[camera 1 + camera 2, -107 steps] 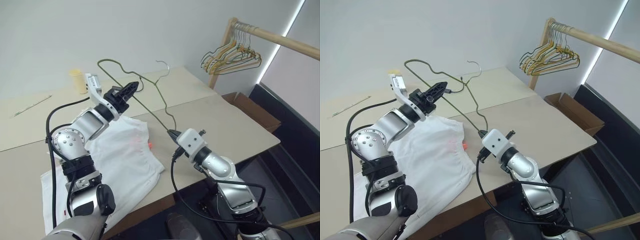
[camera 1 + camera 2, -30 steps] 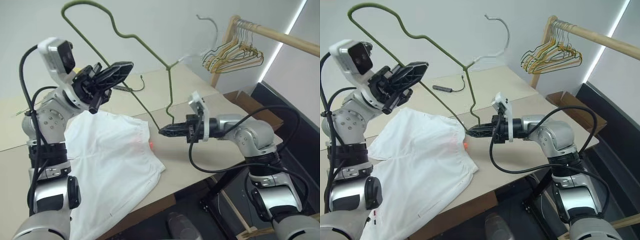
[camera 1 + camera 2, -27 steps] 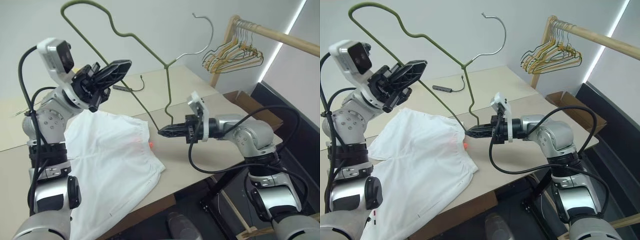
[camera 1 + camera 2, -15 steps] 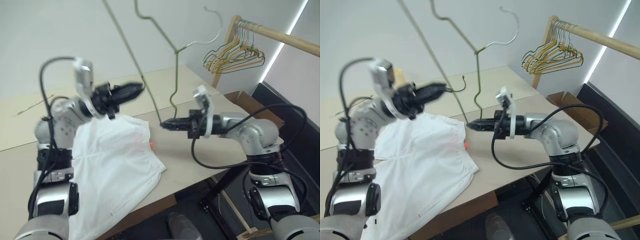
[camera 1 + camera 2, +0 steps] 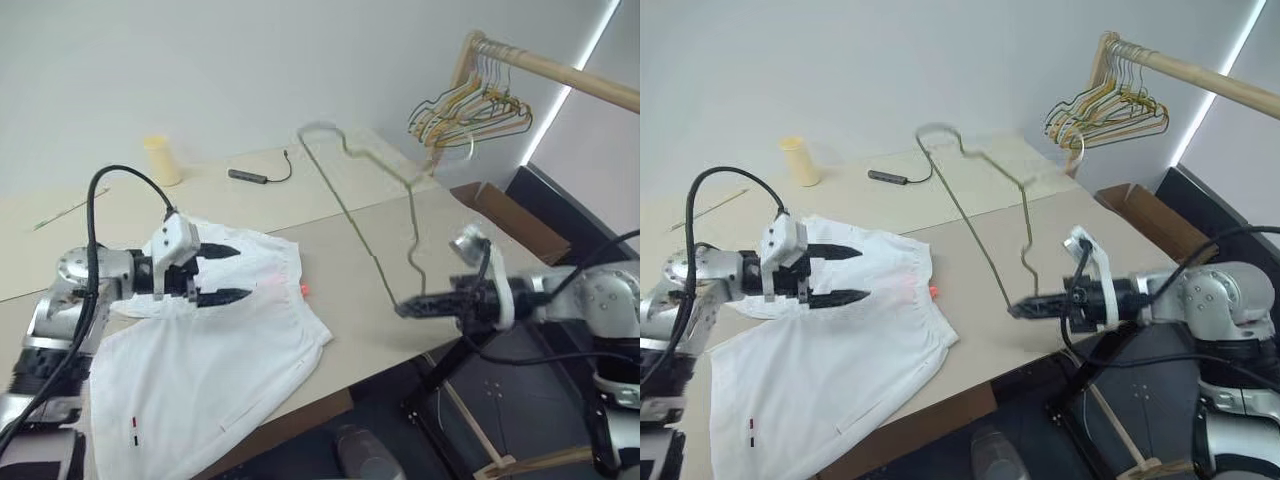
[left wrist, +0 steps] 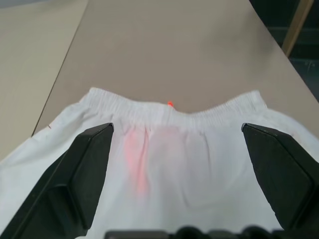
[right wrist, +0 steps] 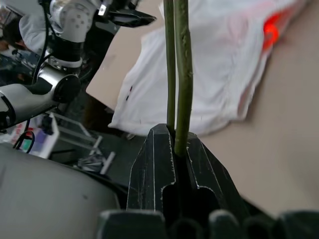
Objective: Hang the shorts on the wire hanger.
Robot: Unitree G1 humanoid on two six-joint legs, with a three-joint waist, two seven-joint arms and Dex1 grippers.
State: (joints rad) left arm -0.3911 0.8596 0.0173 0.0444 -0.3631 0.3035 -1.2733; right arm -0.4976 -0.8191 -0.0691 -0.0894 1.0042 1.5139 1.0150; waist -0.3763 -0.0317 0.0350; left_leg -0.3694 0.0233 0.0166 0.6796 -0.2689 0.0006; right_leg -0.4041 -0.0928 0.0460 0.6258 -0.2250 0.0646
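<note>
- Left end effector [image 5: 222,274]: fingers spread wide, holding nothing. It hovers over the shorts [image 5: 215,340], pointed along the tabletop [image 5: 350,265] toward the waistband end. In your left wrist view the gathered waistband sits between the two fingers [image 6: 75,184], with the pink-red patch near the middle.
- The shorts lie flat on the tabletop, waistband toward the middle, legs trailing to the near edge. Not on the hanger yet.
- The wire hanger [image 5: 375,205] is off the tabletop. It slants from the right end effector up and back over the tabletop, with its far end above the rear edge. I can't make out the hook clearly.
- Right end effector [image 5: 410,308]: clenched on the wire hanger. Your right wrist view shows two runs of green wire pinched between the shut fingers. It sits over the right part of the tabletop, well apart from the shorts.
- Step in hand, as I read it: hanger secured on the right, left side lined up for a waistband grab.
- Next move: drop the left end effector onto the waistband and close on the elastic so the thin fabric doesn't slip.
- Then lift and bring the hanger across to thread it. Keep the right grip firm, since thin wire can twist between the fingers.
</note>
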